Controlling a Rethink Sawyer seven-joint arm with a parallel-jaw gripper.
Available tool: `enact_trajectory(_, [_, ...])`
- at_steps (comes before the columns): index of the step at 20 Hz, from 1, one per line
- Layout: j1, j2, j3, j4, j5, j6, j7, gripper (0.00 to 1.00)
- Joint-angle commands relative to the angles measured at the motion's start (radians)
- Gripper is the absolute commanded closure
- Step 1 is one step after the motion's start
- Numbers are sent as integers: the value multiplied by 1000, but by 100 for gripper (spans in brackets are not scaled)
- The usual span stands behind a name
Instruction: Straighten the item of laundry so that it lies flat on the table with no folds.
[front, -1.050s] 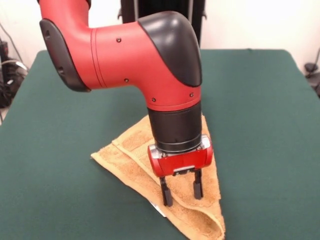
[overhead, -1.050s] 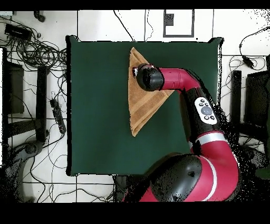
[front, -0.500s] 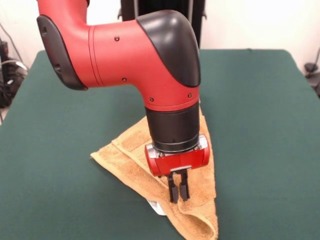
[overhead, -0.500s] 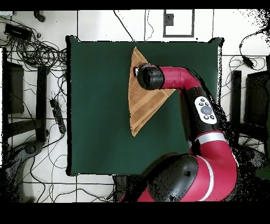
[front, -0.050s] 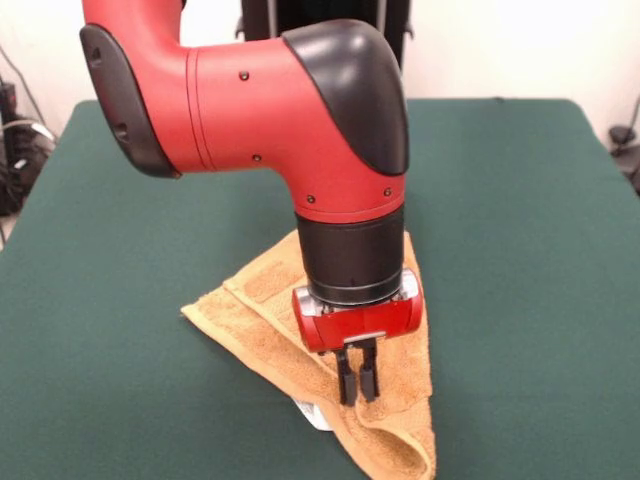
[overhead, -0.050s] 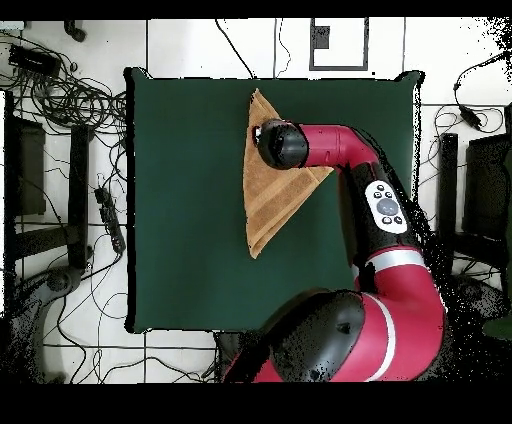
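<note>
The towel (front, -0.050s: 275, 325) is lying folded into a triangle on the green counter (front, -0.050s: 100, 300), its white tag (front, -0.050s: 312, 415) peeking out at the lower edge. Compared with a second ago, the hand (front, -0.050s: 356, 378) is no longer spread wide: its two fingers are now pinching narrowly together on a raised ridge of towel, which is bunching slightly beneath them.

Orange-tan towel (front, -0.050s: 270, 325) folded into a triangle on the green table (front, -0.050s: 520, 250).
Lies beneath the claw (front, -0.050s: 356, 383), pinched by it near the front corner; white tag (front, -0.050s: 312, 415) peeks just beside the claw.
</note>
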Motion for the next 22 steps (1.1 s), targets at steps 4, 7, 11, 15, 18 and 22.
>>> enact_trajectory(4, [69, -16, -146, 73, -43, 83, 98, 100])
enact_trajectory(7, [112, -26, -185, 73, 0, 91, 208, 100])
enact_trajectory(11, [180, -55, -222, 95, 52, 70, 309, 100])
enact_trajectory(15, [256, -53, -279, 83, 65, -20, 394, 100])
enact_trajectory(18, [306, -21, -319, 47, 66, -95, 449, 100])
enact_trajectory(22, [359, 21, -377, -8, 78, -130, 493, 100])
